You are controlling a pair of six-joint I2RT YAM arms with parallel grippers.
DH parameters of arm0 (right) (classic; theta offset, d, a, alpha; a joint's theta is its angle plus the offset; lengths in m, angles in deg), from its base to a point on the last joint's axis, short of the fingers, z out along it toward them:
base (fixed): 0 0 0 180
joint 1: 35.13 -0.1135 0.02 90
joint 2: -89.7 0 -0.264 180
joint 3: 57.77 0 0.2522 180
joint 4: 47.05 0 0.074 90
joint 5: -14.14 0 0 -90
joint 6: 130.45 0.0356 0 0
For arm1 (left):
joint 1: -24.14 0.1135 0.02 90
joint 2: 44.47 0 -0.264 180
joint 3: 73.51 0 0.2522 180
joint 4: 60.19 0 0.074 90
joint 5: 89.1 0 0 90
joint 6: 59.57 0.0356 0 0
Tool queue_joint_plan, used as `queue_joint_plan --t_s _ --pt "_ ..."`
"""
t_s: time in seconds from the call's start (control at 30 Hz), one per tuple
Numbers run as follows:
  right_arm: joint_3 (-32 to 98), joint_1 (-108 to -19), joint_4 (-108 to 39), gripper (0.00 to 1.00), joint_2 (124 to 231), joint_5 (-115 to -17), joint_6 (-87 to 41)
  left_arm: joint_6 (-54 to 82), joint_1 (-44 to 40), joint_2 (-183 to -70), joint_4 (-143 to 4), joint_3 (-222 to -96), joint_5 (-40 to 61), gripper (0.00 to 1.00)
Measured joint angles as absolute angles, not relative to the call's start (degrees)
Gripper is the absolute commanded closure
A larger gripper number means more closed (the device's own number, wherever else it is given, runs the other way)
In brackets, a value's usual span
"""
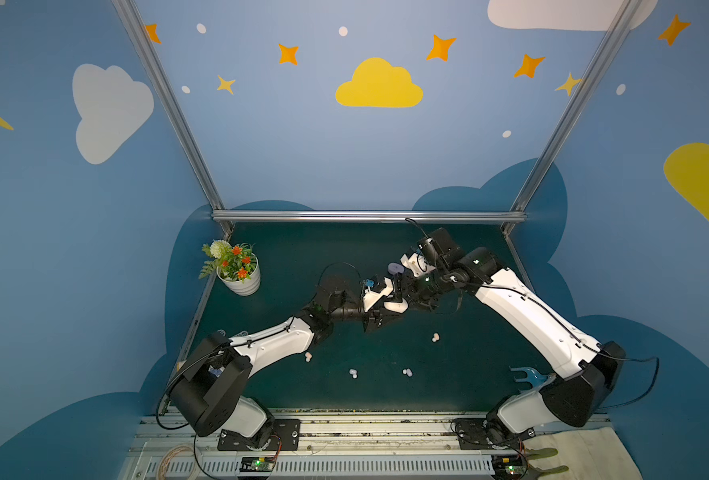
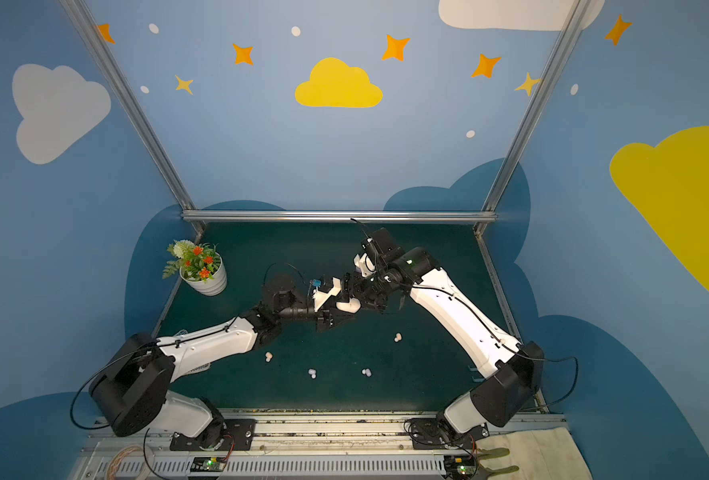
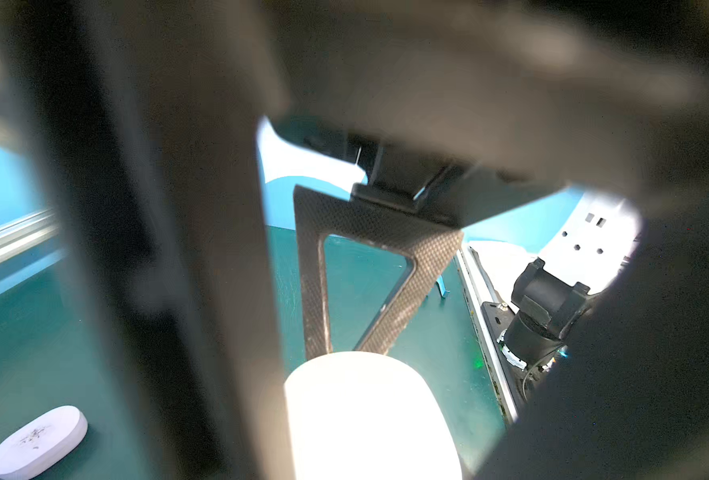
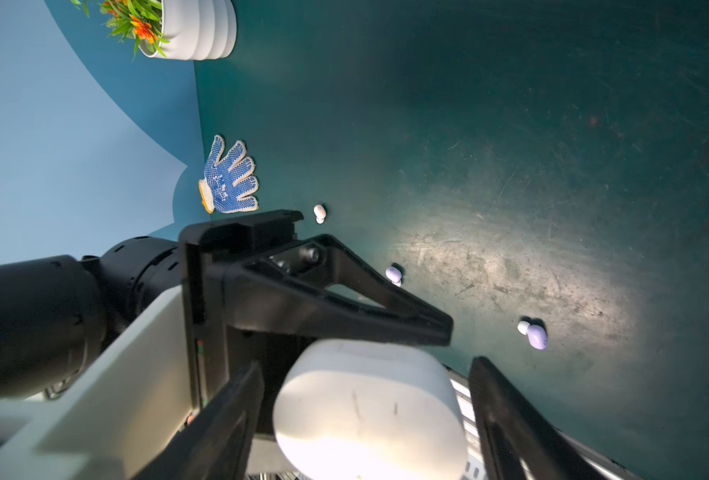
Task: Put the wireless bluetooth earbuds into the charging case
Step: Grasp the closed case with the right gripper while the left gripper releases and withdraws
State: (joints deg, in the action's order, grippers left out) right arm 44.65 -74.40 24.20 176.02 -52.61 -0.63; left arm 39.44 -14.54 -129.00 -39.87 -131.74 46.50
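The green table (image 1: 344, 249) is the biggest thing here. My two arms reach in over it and meet at the white case (image 4: 365, 415). That case is up in the air, off the table.

My left gripper (image 1: 388, 312) is squeezed tight on the white case and holds it. In the right wrist view, one of its black fingers (image 4: 407, 324) lies along the side of the case. My right gripper (image 4: 365, 365) is spread wide, with one finger on each side of the white case. I see a thin gap by each finger, so it holds nothing.

The flower pot (image 1: 242, 278) stands far to the left of the white case in both top views. A blue dotted glove (image 4: 230, 180) lies flat on the table, also left of the case, by the wall. A purple case (image 1: 395, 268) sits on the table just behind the white case.

The buds are the smallest things. Two pink buds (image 1: 435, 337) (image 1: 308, 356) and two purple buds (image 1: 407, 372) (image 1: 353, 373) lie on the table in front of the white case. They are nearer the camera and well apart from it.
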Motion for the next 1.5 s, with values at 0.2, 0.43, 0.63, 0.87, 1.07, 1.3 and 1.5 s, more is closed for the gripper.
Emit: queue_joint_plan --t_s 0.2,0.43,0.63,0.87,1.07,1.3,1.5 --pt "44.5 -74.6 23.5 0.33 176.0 -52.5 -0.3 39.4 -14.6 -129.0 -40.0 -131.7 46.4 0.72" --pt "44.5 -74.6 23.5 0.42 176.0 -52.7 -0.3 39.4 -14.6 -129.0 -40.0 -132.0 46.2 0.69" --pt "44.1 -74.6 22.9 0.45 176.0 -52.8 -0.3 39.4 -14.6 -128.8 -40.4 -132.0 45.7 0.53" --pt "41.2 -73.1 21.9 0.46 175.5 -53.2 -0.4 39.5 -14.6 -127.0 -41.1 -132.0 42.0 0.06" --pt "36.3 -66.2 21.8 0.47 171.5 -56.1 -2.1 39.2 -14.5 -122.1 -45.1 -131.4 34.8 0.00" --pt "27.3 -52.5 21.0 0.47 167.6 -63.5 -6.0 34.0 -10.8 -119.7 -52.4 -130.2 26.3 0.00" --pt "17.4 -38.1 16.2 0.47 167.6 -67.3 -8.7 30.6 -8.5 -119.7 -59.8 -130.2 20.1 0.00"
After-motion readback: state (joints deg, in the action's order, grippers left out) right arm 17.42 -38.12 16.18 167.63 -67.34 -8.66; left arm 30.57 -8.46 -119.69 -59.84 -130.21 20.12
